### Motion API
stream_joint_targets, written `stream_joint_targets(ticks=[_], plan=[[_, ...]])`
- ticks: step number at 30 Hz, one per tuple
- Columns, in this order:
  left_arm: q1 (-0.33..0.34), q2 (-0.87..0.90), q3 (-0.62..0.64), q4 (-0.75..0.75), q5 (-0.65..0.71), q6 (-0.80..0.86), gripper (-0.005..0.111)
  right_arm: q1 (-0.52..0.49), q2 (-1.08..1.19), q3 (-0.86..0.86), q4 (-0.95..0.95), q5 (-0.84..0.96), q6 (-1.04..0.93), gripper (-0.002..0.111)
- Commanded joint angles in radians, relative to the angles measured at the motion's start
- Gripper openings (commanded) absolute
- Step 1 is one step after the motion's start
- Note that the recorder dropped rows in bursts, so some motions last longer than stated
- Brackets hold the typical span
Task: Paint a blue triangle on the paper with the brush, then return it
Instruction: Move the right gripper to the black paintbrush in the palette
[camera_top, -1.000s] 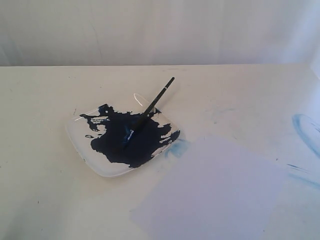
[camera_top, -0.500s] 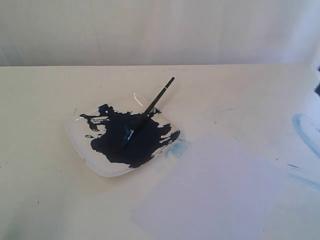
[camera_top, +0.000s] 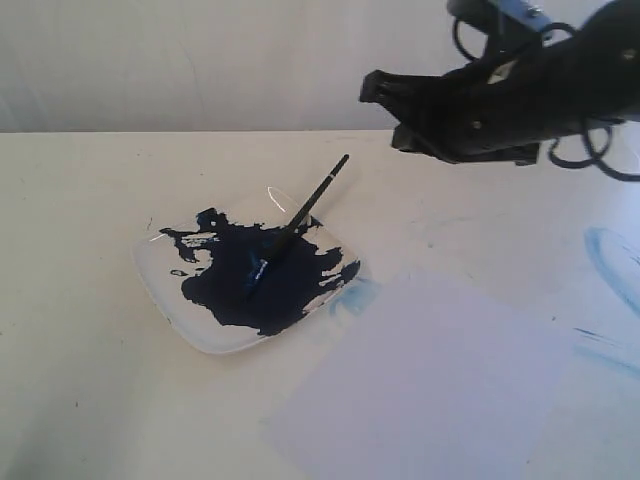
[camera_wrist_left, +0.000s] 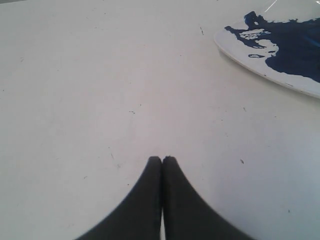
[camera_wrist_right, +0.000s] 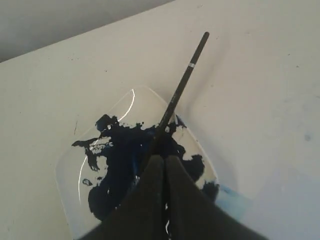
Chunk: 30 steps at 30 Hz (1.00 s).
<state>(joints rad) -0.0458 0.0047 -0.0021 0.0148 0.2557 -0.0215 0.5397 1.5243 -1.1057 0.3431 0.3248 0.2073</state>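
The brush (camera_top: 305, 210) lies with its bristles in the dark navy paint of a clear square dish (camera_top: 160, 300), its black handle sticking out over the far rim. The pale paper (camera_top: 430, 390) lies flat to the right of the dish; no blue triangle shows on it. My right gripper (camera_top: 372, 90) hangs shut and empty above the table, behind and right of the brush handle. In the right wrist view its gripper (camera_wrist_right: 164, 159) is over the dish (camera_wrist_right: 70, 165), with the brush (camera_wrist_right: 182, 85) beyond it. My left gripper (camera_wrist_left: 161, 159) is shut over bare table near the dish (camera_wrist_left: 235, 47).
A faint pale-blue curved smear (camera_top: 610, 255) marks the table at the far right. A light blue stain (camera_top: 355, 297) sits by the dish's corner next to the paper. A grey wall stands behind the table's far edge.
The right arm has swung into the exterior view from the upper right and now hangs above the table. Brush, dish and paper have not moved.
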Motion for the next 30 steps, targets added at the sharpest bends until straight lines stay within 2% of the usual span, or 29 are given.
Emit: stream_joint_targets(ticks=[1,7,16,30], plan=[[-0.005,-0.005,0.002,-0.005,-0.001,0.0,0.0,0.008,0.203,-0.174,0.006,0.003,0.083,0.0],[-0.005,-0.005,0.002,-0.005,-0.001,0.0,0.0,0.008,0.424,-0.371,0.006,-0.001,0.217,0.0],[-0.005,-0.005,0.002,-0.005,-0.001,0.0,0.0,0.008,0.643,-0.583,0.073,0.076,0.23,0.0],[-0.005,-0.005,0.002,-0.005,-0.001,0.0,0.0,0.01,0.755,-0.676,0.124,0.071,0.236,0.0]])
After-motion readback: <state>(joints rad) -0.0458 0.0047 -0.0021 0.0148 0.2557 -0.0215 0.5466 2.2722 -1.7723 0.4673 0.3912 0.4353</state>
